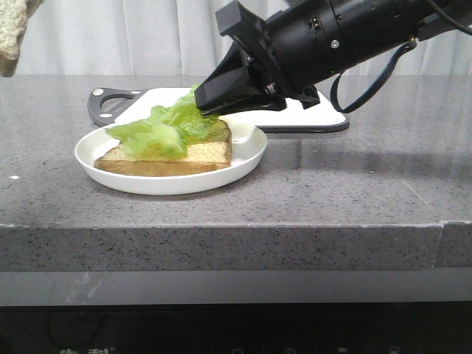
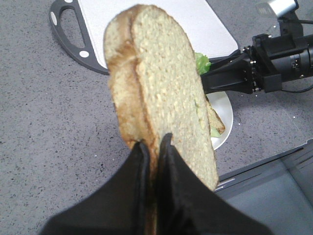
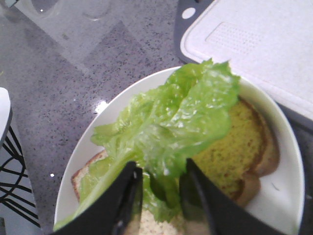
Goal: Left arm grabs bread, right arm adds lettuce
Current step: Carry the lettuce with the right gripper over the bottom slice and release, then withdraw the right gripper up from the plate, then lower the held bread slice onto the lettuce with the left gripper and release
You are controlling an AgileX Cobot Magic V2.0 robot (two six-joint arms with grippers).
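Note:
My left gripper (image 2: 154, 144) is shut on the thick bread (image 2: 161, 93), gripping its lower edge and holding it high in the air; only a corner of the bread (image 1: 11, 37) shows at the front view's top left. The lettuce (image 1: 158, 129) lies on a flatter toast slice (image 1: 199, 155) on the white plate (image 1: 243, 158). My right gripper (image 1: 203, 103) is at the lettuce's back right end. Its jaws (image 3: 161, 188) stand a little apart, with the lettuce (image 3: 181, 117) between them, resting on the toast (image 3: 230, 152).
A white cutting board (image 1: 310, 114) with a dark grey handle (image 1: 107, 99) lies right behind the plate, under the right arm. The grey stone counter ends at a front edge (image 1: 221, 228). The right arm (image 2: 264, 63) reaches over the plate (image 2: 222, 105).

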